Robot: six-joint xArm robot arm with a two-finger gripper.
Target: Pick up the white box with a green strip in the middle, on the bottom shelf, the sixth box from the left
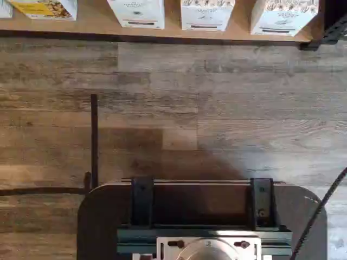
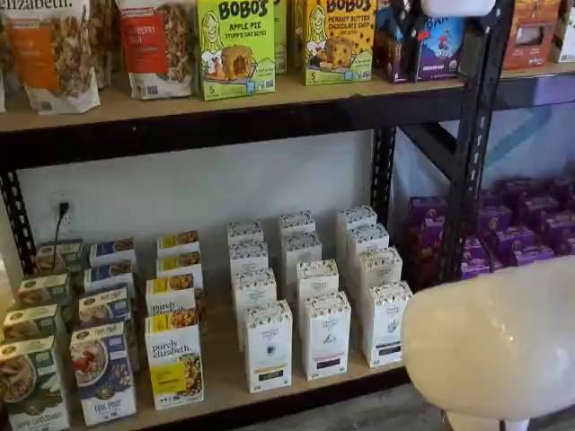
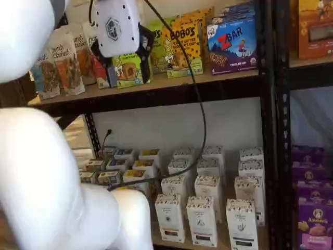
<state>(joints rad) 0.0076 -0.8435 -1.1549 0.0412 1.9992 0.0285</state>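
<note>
The tall narrow white carton with a speckled top and a short dark green band is standing upright at the front of the light tan wooden bottom counter of the black metal rack. It is heading the rightmost row of white cartons, just beside a black upright post. In a shelf view it is showing its small print. My wrist camera is catching its whole front at the counter's edge.

Just beside it, a like white carton with a dark band is sitting, and another white carton is sitting past that. Further along, a yellow granola box and a blue granola box are facing forward.

My claw, with its white body, is hanging high up in front of the upper board, well apart from the carton and level with the yellow-green Bobo's boxes. Its fingers are spread wide. A black cable is looping down beside it.

Below me, the grey-brown wood plank floor is filling the wrist view, with the dark mount with teal brackets showing over it.
</note>
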